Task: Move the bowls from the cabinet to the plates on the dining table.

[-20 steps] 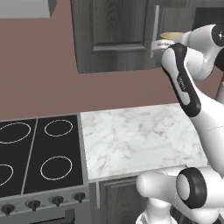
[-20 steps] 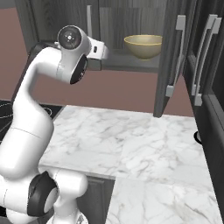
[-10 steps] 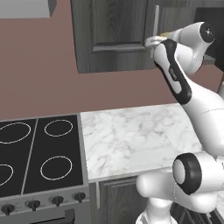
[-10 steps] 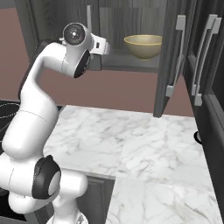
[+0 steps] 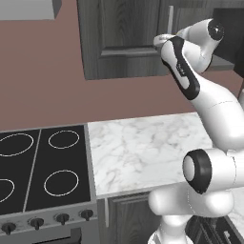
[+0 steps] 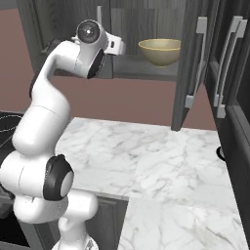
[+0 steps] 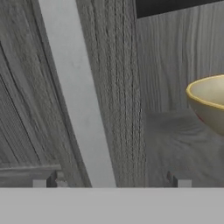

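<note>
Up and forward goes the arm compared with a second ago, the hand climbing only slightly, already at shelf height at the open cabinet (image 6: 146,58). Nothing else has shifted; the bowl sits where it sat.

Nearest in, the gripper (image 7: 109,183) has its two grey tips standing wide apart at the bottom of the hand view, with nothing between them. Right in front of it runs a silver bar handle (image 7: 76,96) on the edge of a closed door, so the hand is aimed at the door edge more than at the opening.

Just past that, the shelf floor (image 7: 175,144) opens up, and on it, off to the right of the hand's line, sits the olive-yellow bowl (image 6: 159,52), upright, rim up, well clear of the fingers. From the right base view the hand (image 6: 113,46) is level with it and still apart from it, with the open door (image 6: 188,63) swung out on the far side.

Below, the marble counter (image 6: 146,156) beside the stove (image 5: 38,167) lies under the arm.

So this looks like the reach for the first bowl, the task barely begun. Next, the hand would need to slide sideways past the handle toward the bowl, then bring one finger inside the rim and one outside before closing. The risk is clipping the handle or nudging the bowl deeper in.
</note>
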### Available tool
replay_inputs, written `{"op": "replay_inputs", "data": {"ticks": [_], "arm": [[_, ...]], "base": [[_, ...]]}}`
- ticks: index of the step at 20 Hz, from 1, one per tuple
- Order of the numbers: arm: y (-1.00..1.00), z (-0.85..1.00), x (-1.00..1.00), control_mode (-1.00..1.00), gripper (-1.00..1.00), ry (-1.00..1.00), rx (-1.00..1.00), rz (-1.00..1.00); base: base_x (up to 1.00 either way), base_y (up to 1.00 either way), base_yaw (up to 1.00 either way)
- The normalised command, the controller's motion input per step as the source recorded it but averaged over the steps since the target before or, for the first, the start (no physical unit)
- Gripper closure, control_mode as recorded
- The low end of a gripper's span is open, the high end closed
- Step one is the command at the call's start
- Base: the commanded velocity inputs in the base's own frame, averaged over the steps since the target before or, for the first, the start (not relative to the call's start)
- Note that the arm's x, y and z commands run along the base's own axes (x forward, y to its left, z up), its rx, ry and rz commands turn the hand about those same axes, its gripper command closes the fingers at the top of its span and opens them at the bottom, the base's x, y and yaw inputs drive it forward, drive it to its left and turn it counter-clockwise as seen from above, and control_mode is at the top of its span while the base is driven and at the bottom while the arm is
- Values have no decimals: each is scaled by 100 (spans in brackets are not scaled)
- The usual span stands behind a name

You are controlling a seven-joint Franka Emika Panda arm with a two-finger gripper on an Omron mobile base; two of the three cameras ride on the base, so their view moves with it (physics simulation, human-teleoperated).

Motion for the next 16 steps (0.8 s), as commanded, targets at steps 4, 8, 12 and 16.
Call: {"op": "replay_inputs", "data": {"ticks": [4, 8, 12, 16], "arm": [[0, 0, 45, -100, -100, 0, 0, 0], [0, 0, 46, -100, -100, 0, 0, 0], [0, 0, 46, -100, -100, 0, 0, 0], [0, 0, 51, -100, 100, 0, 0, 0]], "base": [[0, 0, 0], [0, 0, 0], [0, 0, 0], [0, 0, 0]]}}
